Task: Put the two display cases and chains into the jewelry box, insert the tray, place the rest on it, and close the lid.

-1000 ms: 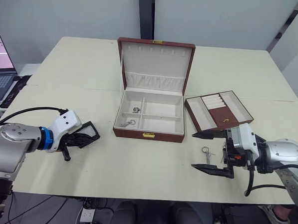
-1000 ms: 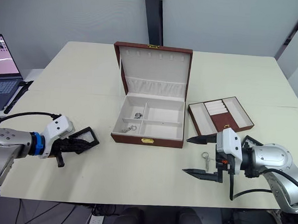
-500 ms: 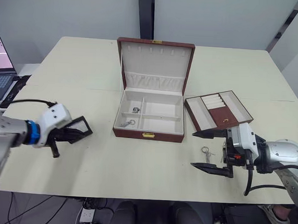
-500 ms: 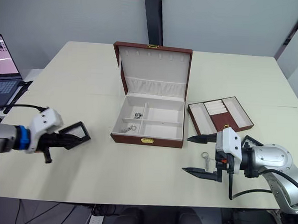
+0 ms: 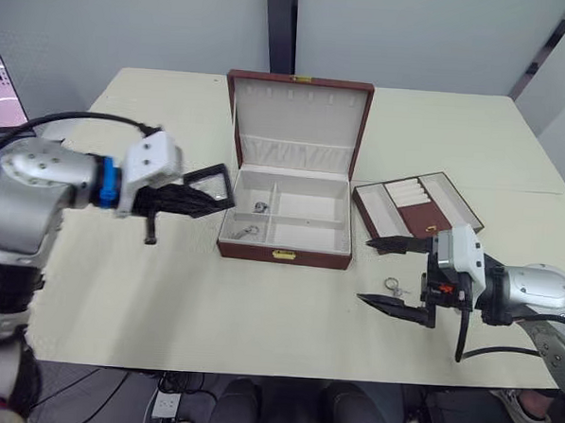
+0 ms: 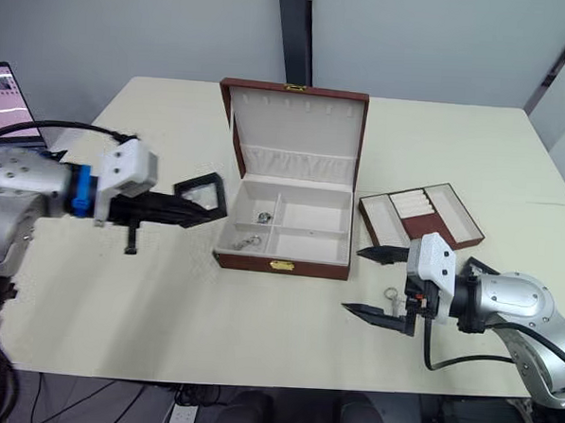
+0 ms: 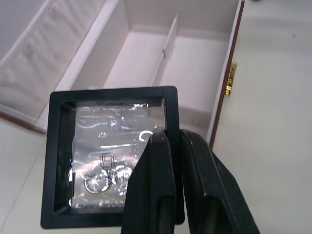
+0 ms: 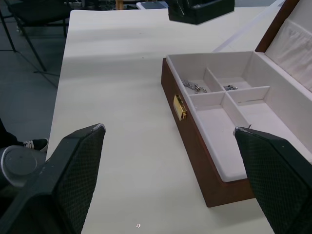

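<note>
At the middle of the table the jewelry box is set, its lid raised upright behind it. Four cream compartments are counted inside; silvery chains lie in the two on the robot's left side, one piece in the rear compartment and one in the front compartment, while the two on the right side are bare. One display case is seen, clamped by its edge between the closed fingers of the left gripper and held in the air just left of the box, over its left rim. One tray lies just right of the box. Near the box's front right corner, the right gripper is spread wide, and one small metal trinket lies on the table between its fingers. One laptop is seen far left of the box.
</note>
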{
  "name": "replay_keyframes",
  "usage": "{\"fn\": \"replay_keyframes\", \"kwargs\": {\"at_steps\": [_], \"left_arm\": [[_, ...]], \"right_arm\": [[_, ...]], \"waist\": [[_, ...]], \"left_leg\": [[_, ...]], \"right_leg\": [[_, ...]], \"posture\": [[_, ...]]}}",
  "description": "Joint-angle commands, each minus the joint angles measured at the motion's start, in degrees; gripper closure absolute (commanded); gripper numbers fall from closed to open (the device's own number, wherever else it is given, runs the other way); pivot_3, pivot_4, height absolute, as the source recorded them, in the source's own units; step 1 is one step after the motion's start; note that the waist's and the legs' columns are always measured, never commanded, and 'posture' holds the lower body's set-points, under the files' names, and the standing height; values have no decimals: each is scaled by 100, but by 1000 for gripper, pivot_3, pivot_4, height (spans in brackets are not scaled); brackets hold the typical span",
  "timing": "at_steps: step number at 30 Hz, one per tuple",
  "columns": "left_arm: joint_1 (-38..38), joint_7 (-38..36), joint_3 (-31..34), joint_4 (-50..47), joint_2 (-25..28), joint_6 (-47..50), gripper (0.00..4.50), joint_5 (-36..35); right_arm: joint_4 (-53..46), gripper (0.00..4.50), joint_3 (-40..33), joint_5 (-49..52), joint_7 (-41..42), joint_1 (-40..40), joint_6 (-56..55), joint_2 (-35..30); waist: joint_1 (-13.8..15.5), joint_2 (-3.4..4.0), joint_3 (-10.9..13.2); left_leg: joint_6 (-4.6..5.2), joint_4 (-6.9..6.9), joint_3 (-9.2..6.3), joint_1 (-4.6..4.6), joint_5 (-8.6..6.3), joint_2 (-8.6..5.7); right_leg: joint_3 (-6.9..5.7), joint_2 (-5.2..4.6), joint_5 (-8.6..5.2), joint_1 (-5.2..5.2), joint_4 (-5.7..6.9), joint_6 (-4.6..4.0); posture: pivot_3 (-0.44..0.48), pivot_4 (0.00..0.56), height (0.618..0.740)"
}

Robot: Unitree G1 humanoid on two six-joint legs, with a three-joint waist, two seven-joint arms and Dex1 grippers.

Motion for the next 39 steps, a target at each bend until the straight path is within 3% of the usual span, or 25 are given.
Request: {"fn": "replay_keyframes", "kwargs": {"at_steps": [1,10,18,30,37,39], "left_arm": [[-520,44,-328,200,-336,-86,4435,255],[-1538,258,-1243,1502,-1646,-868,4435,1158],[-2089,418,-1575,2976,-2431,-1900,4435,1822],[-2348,554,-1578,4254,-2953,-3051,4435,2384],[-2426,538,-1510,4564,-3103,-3244,4435,2422],[-2440,486,-1492,4578,-3106,-3220,3847,2409]], "right_arm": [[-199,0,-104,-163,-347,-102,1,97],[-421,0,-71,-635,-1077,-18,200,242],[-397,0,-48,-828,-1246,-100,399,223],[-525,0,-64,-865,-1304,-57,558,280],[-589,0,-62,-852,-1344,-18,615,263],[-600,0,-67,-855,-1343,-9,632,258]], "waist": [[-6,0,0],[-14,0,0],[-16,0,0],[-14,-1,0],[-13,-2,1],[-16,-2,1]], "left_leg": [[0,0,0,0,0,0],[0,4,2,-4,0,-1],[0,6,2,-4,0,-5],[0,6,3,-5,0,-6],[0,6,3,-5,1,-6],[0,6,3,-5,1,-6]], "right_leg": [[1,1,0,-1,0,0],[6,13,0,-5,3,-1],[7,13,0,-6,4,-1],[7,14,0,-7,4,-1],[7,13,0,-7,4,-1],[7,14,1,-7,5,-1]], "posture": [[0,150,740],[0,150,740],[0,150,740],[0,150,740],[0,150,740],[0,150,740]]}}
